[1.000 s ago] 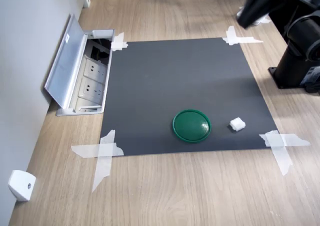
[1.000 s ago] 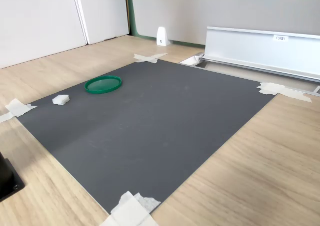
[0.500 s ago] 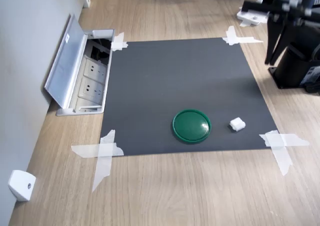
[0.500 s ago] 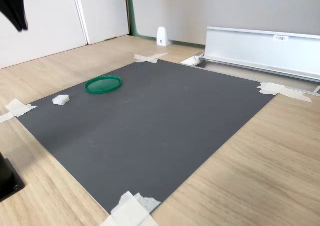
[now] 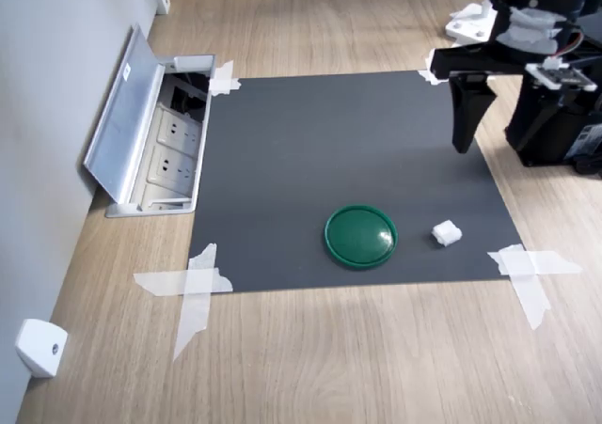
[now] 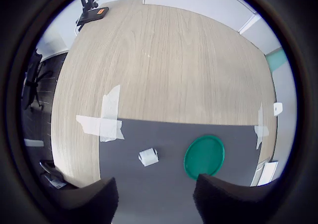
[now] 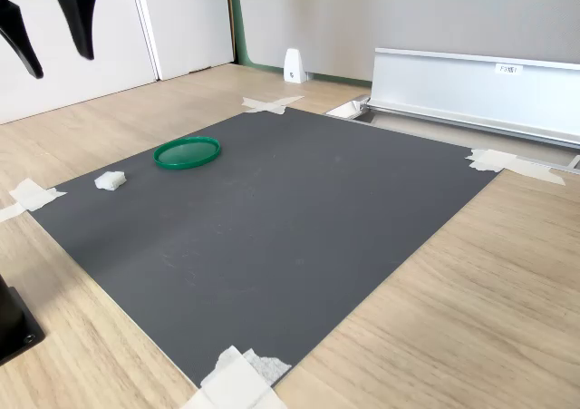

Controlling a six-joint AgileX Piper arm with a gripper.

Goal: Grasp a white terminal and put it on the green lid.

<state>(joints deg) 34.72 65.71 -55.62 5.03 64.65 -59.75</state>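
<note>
The green lid [image 5: 360, 236] [image 7: 187, 151] [image 6: 204, 157] lies flat on the black mat [image 5: 339, 142]. The white terminal [image 5: 446, 233] [image 7: 110, 180] [image 6: 148, 157] rests on the mat a short way from the lid, on the first exterior view's right. My gripper [image 7: 61, 63] [image 6: 156, 204] hangs open and empty in the air, well above the mat and back from the terminal. One dark finger [image 5: 463, 114] points down over the mat's right edge in the first exterior view. Both fingers [image 6: 94, 201] frame the terminal and lid in the wrist view.
White tape strips [image 5: 198, 288] hold the mat's corners to the wooden table top. An open table socket box with a silver lid [image 5: 132, 128] [image 7: 471, 87] stands by the wall. A white wedge [image 5: 38, 347] [image 7: 294, 64] sits near the wall. The arm's black base [image 5: 550, 123] stands beside the mat.
The gripper has swung down and toward the mat, from blurred at the first exterior view's top right to hanging over the mat's right edge. It has entered the second exterior view. Terminal and lid unmoved.
</note>
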